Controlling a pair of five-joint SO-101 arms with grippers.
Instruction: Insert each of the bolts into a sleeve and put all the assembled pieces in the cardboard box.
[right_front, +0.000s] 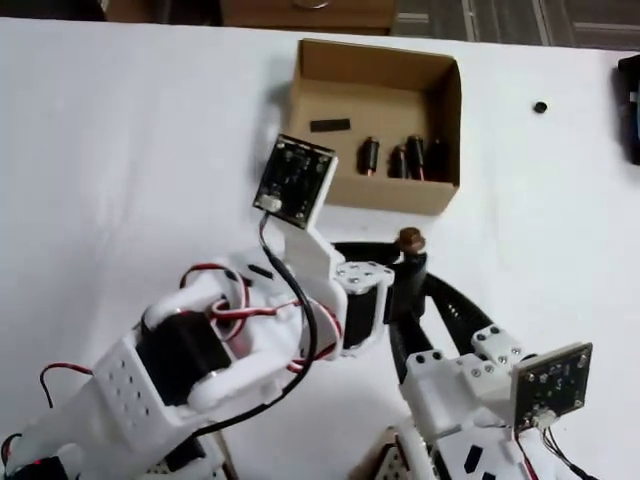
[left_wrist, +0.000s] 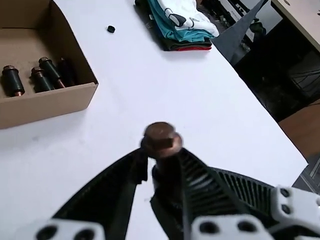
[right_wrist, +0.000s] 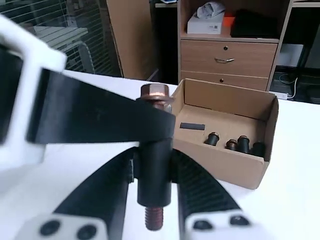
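Copper-headed bolt stands upright through a black sleeve, its head above the sleeve's top and its threaded tip poking out underneath. The right gripper is clamped on the sleeve, one finger at each side. The left gripper meets it from the other side and is closed on the top of the sleeve, just under the head. The two arms hold the piece over the white table, near the front wall of the cardboard box but apart from it.

Inside the box lie four assembled pieces, three bunched toward one side wall and one a little apart, and a flat black strip near the other side wall. A small black bit lies on the table off to one side of the box. Folded clothes lie at the table's edge.
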